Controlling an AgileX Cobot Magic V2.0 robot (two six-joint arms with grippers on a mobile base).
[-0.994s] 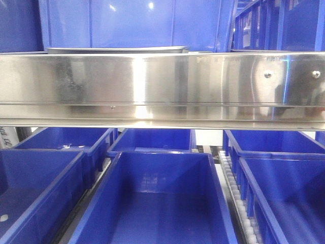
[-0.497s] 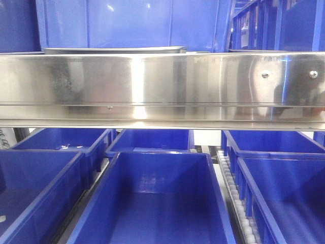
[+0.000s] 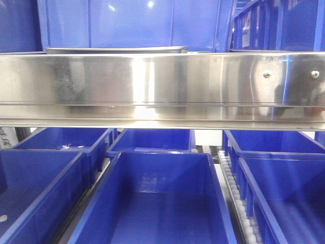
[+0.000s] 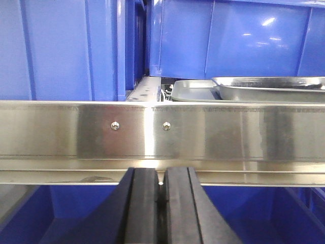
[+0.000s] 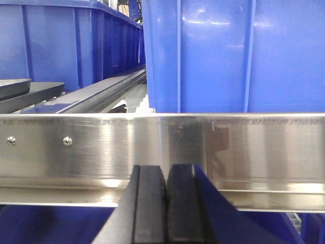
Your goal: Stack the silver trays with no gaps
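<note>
A silver tray (image 4: 269,87) sits on the upper shelf behind the steel rail, at the right of the left wrist view, with a duller second tray (image 4: 195,91) just left of it and slightly behind. In the front view only one tray rim (image 3: 114,50) shows above the rail. Grey tray edges (image 5: 28,90) appear at the far left of the right wrist view. My left gripper (image 4: 161,175) is shut and empty, below the rail and left of the trays. My right gripper (image 5: 166,173) is also shut and empty, in front of the rail.
A broad shiny steel rail (image 3: 162,86) with screw heads spans the shelf front. Deep blue bins (image 3: 132,23) stand behind the trays, and one (image 5: 233,56) stands straight ahead of the right gripper. More blue bins (image 3: 157,198) fill the lower level beside a roller strip (image 3: 238,203).
The front view swayed slightly sideways and came back. The trays and bins hold the same places.
</note>
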